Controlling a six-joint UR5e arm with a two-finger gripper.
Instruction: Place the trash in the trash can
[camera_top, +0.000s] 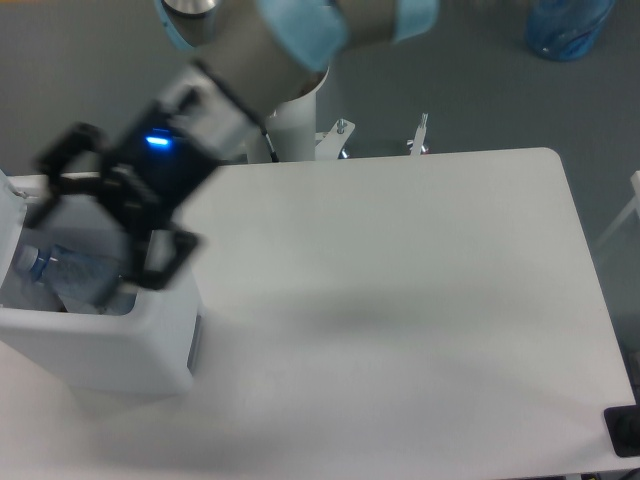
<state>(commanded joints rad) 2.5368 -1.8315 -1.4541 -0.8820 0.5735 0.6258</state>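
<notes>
The trash can (110, 345), a boxy white bin, stands at the table's left edge. Inside it lies the trash: a crushed clear plastic bottle (60, 275) with its capped end pointing left. Pale crumpled plastic beside it may be the wrapper, but I cannot make it out for certain. My gripper (108, 222) hovers just above the bin's right side, blurred by motion. It is open, its fingers spread wide with nothing between them. The gripper hides the bin's right rim.
The arm's white pedestal (291, 112) stands behind the table's far edge. A blue bag (567, 26) lies on the floor at the top right. A black object (625, 431) sits at the table's near right corner.
</notes>
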